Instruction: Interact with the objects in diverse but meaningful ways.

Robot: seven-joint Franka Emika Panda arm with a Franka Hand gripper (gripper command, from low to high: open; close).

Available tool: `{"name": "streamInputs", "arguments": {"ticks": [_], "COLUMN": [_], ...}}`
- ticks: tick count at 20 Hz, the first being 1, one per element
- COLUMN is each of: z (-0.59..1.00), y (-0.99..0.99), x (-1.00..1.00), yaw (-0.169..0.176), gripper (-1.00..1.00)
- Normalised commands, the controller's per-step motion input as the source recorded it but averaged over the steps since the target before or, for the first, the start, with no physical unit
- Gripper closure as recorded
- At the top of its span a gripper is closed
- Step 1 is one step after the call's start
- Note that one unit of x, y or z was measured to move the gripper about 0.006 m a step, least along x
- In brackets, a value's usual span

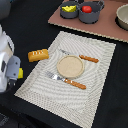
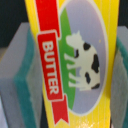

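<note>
The jaws clamp the butter block (image 2: 75, 60) (cow label showing) across its long axis.

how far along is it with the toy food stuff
Not done yet: the cheese wedge sits in one grey-blue pot and the tomato in the other pot. In hand: the butter block is clamped between the gripper's pads, at the exterior view's left edge. Left: the bread loaf lies loose beside the placemat, untouched.
</note>
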Motion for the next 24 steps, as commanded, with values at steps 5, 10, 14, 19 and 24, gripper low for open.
{"name": "streamInputs", "arguments": {"ticks": [5,10,14,19,24], "z": [0.95,0.79,0.54,0.4,0.2], "y": [0.48,0.45,0.4,0.37,0.42], "x": [0.74,0.73,0.71,0.72,0.66], "yaw": [0.011,0.0,0.0,0.0,0.0], "gripper": [1.0,1.0,1.0,1.0,1.0]}}
